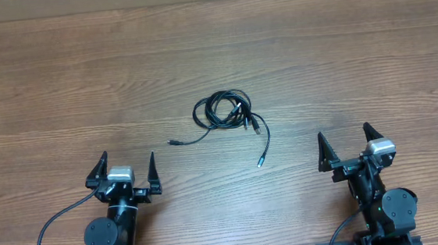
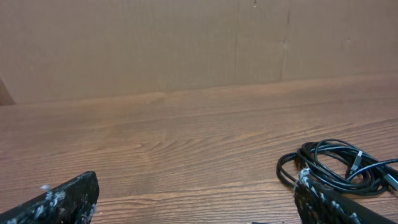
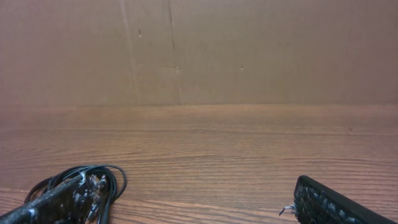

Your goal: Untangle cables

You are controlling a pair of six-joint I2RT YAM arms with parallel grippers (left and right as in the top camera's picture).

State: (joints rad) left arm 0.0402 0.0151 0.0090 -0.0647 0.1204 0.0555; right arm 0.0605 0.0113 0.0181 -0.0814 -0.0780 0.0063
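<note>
Status: task looks unstarted. Both arms sit at the near edge of the table [image 1: 58, 72], well apart from the work.

Left gripper [image 1: 127, 155]: jaws spread wide, nothing between them. Right gripper [image 1: 343, 131]: same, wide and empty.

Cables [image 1: 223, 111]: one black bundle mid-table, farther out than both arms and between them, a bit closer to your left arm. The main body is a loose coil of several loops. I can't tell from overhead how many cords there are or whether there's a real knot. Two tails run toward the near side. One ends at the left plug [image 1: 172, 142], the longer one at the right plug [image 1: 260, 163]. More connectors sit on the coil's right side, too small to sort.

The left wrist view has the coil low right. The right wrist view has it low left, partly behind a finger.

Step, my read: approach and first grasp.

Next move, as I'd judge it:
- Bring both arms forward.
- Hold the coil down with the left.
- Take the long tail near the right plug with the right, then draw it away to the right.

The cord is thin and lies flat on the wood, so straddle it and get the tips down to the surface before closing. Pull slowly. A hard tug could cinch the loops or drag the whole bundle.
</note>
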